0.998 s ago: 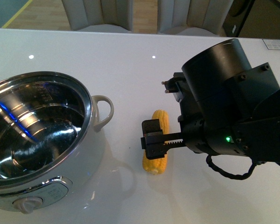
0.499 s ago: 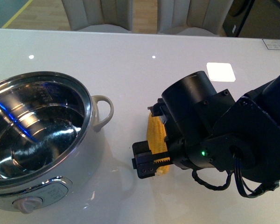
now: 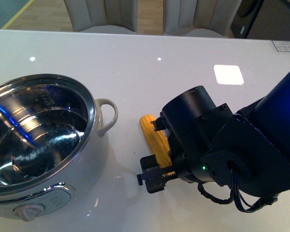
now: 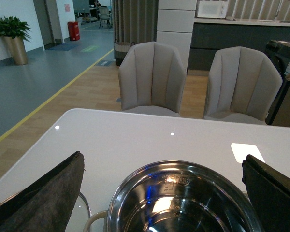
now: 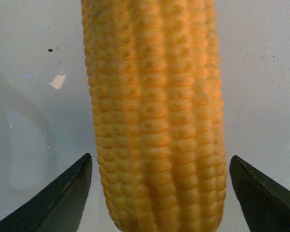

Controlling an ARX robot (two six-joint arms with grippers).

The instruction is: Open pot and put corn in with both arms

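While the pot (image 3: 93,147) is sitting uncovered at lower left, the corn (image 3: 153,137) is lying on the tabletop (image 3: 135,63), straddled by the released right tool (image 5: 159,193); the left tool (image 4: 157,193) is gaping too.

A large round white electric pot (image 3: 97,154) with a shiny steel inner bowl stands open on the white desk (image 3: 135,63). A bare yellow corn cob (image 3: 152,135) lies nearby, between the spread fingers of the black right end effector (image 5: 159,193). The left end effector (image 4: 164,193) is held back from the pot, jaws wide.
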